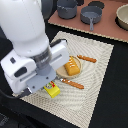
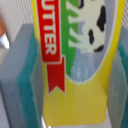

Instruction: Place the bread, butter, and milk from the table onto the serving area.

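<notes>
Golden bread (image 1: 73, 66) sits on the serving area (image 1: 102, 55); gripper (image 1: 50, 86) clenches butter (image 2: 75, 65) at its six o'clock; milk unseen

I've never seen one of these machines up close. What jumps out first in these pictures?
The big white robot arm fills the exterior view's left, reaching down over a striped beige placemat. Its gripper holds a bright yellow butter box just above the mat; the wrist view shows the box between grey pads. Beside it, a golden loaf sits on a round plate.
</notes>
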You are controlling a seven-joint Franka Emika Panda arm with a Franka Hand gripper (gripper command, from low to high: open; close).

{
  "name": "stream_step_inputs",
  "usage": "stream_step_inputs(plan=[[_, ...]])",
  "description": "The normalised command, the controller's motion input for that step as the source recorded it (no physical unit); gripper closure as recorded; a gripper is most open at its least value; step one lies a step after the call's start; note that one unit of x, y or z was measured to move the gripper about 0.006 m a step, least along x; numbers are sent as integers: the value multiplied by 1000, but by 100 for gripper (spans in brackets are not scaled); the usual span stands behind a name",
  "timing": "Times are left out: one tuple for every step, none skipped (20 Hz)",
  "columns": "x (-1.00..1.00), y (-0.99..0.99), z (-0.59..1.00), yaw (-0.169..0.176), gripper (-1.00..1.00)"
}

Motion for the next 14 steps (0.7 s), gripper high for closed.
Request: stream_step_inputs(plan=[[677, -117, -266, 0, 100], [620, -111, -269, 0, 100], [623, -89, -254, 0, 100], [603, -74, -217, 0, 100], [540, -49, -140, 0, 100], [557, 0, 0, 0, 100], [531, 0, 34, 0, 100], [440, 0, 126, 0, -100], [334, 0, 349, 0, -100], [351, 0, 466, 0, -100], [211, 0, 654, 0, -100], [63, 20, 663, 0, -100], [63, 46, 746, 0, -100], [11, 111, 726, 0, -100]])
